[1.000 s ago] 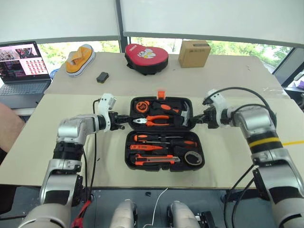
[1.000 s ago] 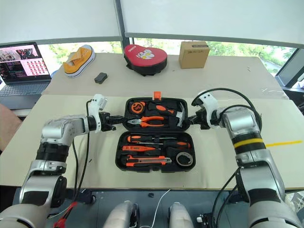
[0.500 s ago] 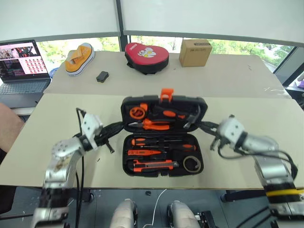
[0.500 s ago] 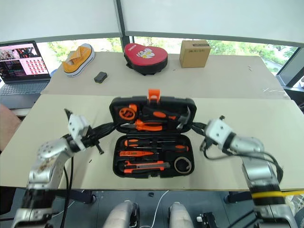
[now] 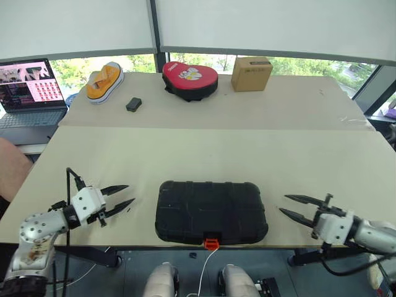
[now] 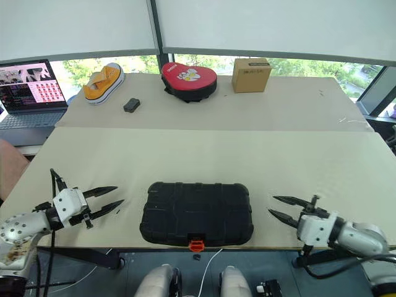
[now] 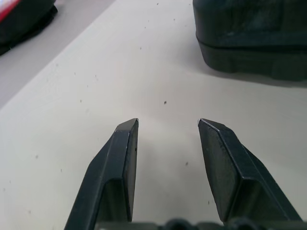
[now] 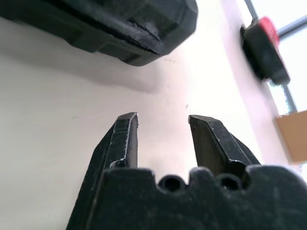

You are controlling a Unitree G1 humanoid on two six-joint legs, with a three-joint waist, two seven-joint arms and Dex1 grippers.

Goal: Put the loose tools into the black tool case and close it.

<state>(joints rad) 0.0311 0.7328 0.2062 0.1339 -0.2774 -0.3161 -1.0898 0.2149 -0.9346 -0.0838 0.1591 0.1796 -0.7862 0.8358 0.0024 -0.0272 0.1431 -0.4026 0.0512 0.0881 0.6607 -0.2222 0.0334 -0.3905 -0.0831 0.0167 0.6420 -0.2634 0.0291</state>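
Observation:
The black tool case lies shut and flat near the table's front edge, its orange latch at the front. The loose tools are hidden inside it. To the left of the case my left gripper is open, with nothing between its fingers. My right gripper is open and empty to the right of the case. Both point inward at the case and stand clear of it. A corner of the case lies ahead of the left fingers, and a corner of the case lies ahead of the right fingers.
At the back of the table lie a red heart-shaped pouch, a cardboard box, an orange shoe and a small black box. An open laptop sits at the far left. A person's arm shows at the left edge.
The case's lid has come down and the case is now shut. Both grippers let go of the lid, opened, and drew back and outward toward the front edge.

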